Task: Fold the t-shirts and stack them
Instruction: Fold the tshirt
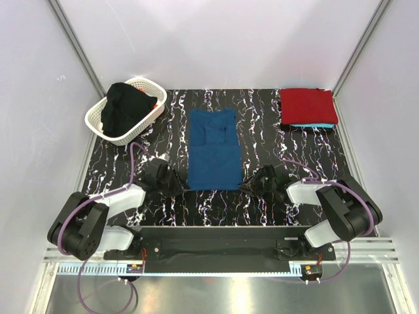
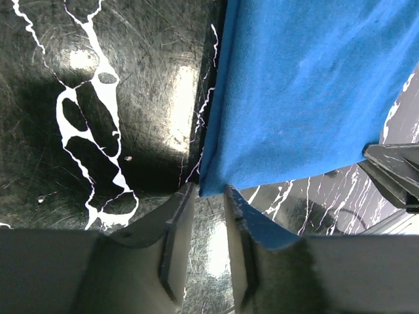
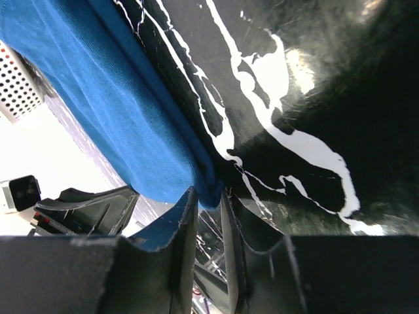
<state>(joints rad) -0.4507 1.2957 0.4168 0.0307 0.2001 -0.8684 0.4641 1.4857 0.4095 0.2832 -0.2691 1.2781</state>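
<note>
- At the centre of the table (image 1: 275,150), the blue t-shirt (image 1: 213,150) lies flat as a long narrow panel with its hem toward me. Its sides appear turned in, so I judge the lengthwise folds done and the crosswise fold not yet made.
- Left gripper (image 2: 207,196): it sits at the shirt's near-left corner, jaws narrow, the corner at their mouth. I cannot tell whether they bite the cloth.
- Right gripper (image 3: 207,196): it sits at the near-right corner, jaws likewise narrow about the corner tip. I cannot tell here either whether the cloth is gripped.
- At the far right, the red t-shirt (image 1: 308,104) rests folded on the turquoise t-shirt (image 1: 313,125), of which only an edge shows. By my reckoning two shirts are stacked.
- At the far left, the basket (image 1: 98,124) holds a dark garment (image 1: 124,108). I cannot tell whether it is a shirt.
- Left to do, in my judgement: fold the blue shirt across, carry it to the stack, then attend to the basket.
</note>
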